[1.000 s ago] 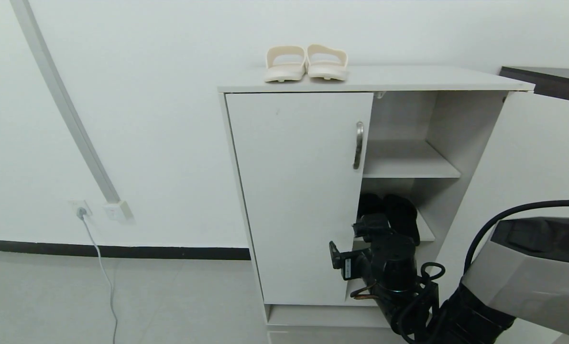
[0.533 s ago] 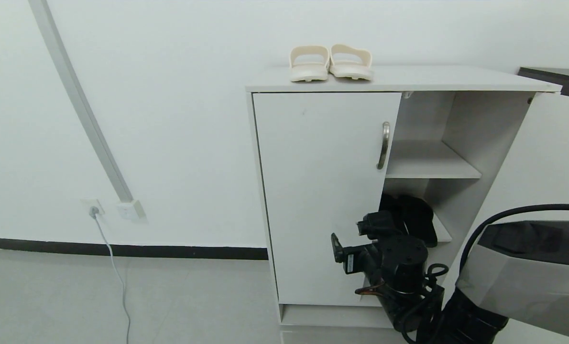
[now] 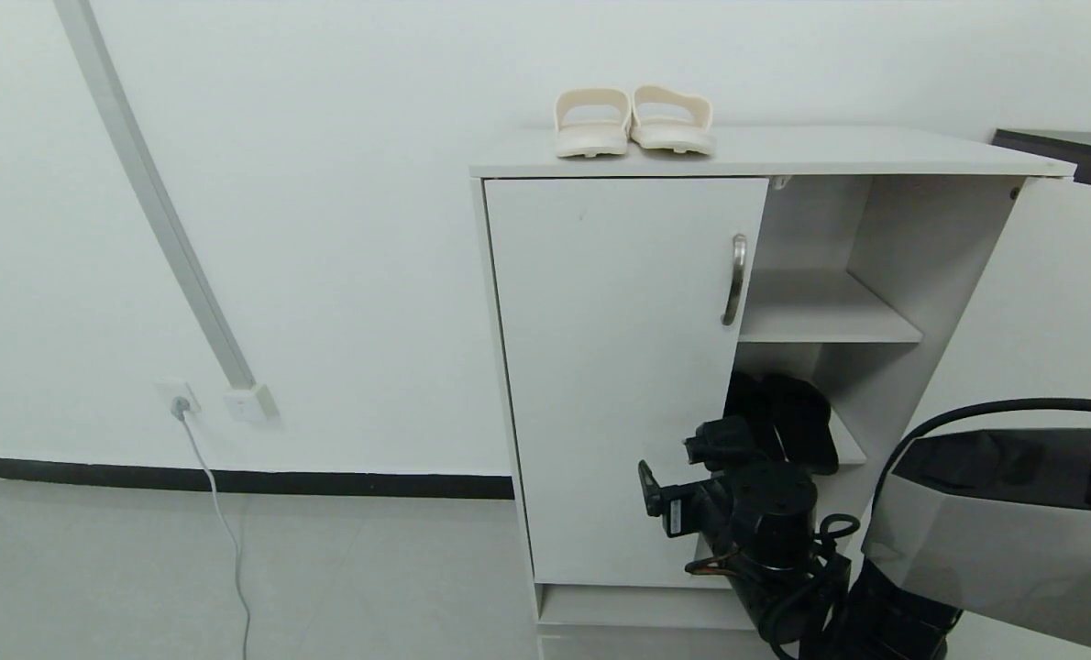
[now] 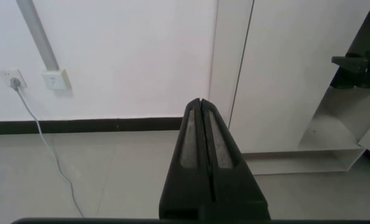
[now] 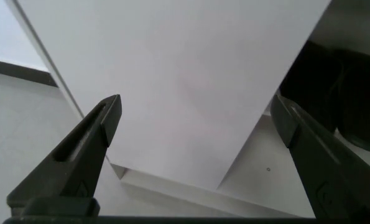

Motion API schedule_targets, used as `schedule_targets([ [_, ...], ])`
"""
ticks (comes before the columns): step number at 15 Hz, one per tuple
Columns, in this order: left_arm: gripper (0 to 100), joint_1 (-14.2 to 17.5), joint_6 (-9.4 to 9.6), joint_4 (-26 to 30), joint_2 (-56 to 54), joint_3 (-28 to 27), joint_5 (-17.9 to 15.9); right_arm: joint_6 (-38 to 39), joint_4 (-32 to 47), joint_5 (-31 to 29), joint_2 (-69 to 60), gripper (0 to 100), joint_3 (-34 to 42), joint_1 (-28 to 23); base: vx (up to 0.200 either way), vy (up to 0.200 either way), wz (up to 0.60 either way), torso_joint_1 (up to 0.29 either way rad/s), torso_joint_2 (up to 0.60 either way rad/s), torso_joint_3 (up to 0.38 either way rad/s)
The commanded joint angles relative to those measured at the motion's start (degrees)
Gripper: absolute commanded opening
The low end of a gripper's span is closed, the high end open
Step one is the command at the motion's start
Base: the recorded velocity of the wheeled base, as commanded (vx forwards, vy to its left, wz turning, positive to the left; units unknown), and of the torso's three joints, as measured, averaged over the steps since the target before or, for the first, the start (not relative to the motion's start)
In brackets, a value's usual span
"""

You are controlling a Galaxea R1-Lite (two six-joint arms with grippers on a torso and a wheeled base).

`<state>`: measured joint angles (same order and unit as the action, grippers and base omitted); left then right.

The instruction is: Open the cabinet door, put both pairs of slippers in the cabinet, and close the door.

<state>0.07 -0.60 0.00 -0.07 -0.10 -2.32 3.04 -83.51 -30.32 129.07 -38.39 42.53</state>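
Atop cabinet (image 3: 839, 147): cream slippers (image 3: 633, 121) side by side | inside cabinet, second shelf (image 3: 846, 449) down: black slippers (image 3: 788, 426) | right door (image 3: 1050, 293) swung open, left door (image 3: 619, 367) shut | my right gripper (image 5: 196, 106): low before cabinet, near black slippers, jaws wide apart | my left gripper (image 4: 200, 109): well apart from cabinet, jaws pressed together

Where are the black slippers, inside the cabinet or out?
Inside: the black slippers lie on the lower shelf of the cabinet, whose right door stands open.
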Motion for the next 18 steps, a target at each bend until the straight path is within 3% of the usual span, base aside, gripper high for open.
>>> schedule_targets([
  [1, 0, 0.01, -0.02, 0.0, 0.07, 0.01, 0.03, -0.05, 0.01, 0.0, 0.3, 100, -0.02, 0.09, 0.0, 0.0, 0.0, 0.0, 0.0, 0.0],
  [7, 0, 0.01, -0.02, 0.0, 0.07, 0.01, -0.06, 0.04, -0.08, 0.08, 0.3, 100, -0.02, 0.09, 0.0, 0.0, 0.0, 0.003, -0.03, -0.03],
  [18, 0, 0.01, -0.02, 0.0, 0.07, 0.01, 0.03, 0.04, 0.01, 0.08, 0.39, 100, 0.07, 0.09, 0.0, 0.0, 0.0, 0.096, -0.42, -0.328],
])
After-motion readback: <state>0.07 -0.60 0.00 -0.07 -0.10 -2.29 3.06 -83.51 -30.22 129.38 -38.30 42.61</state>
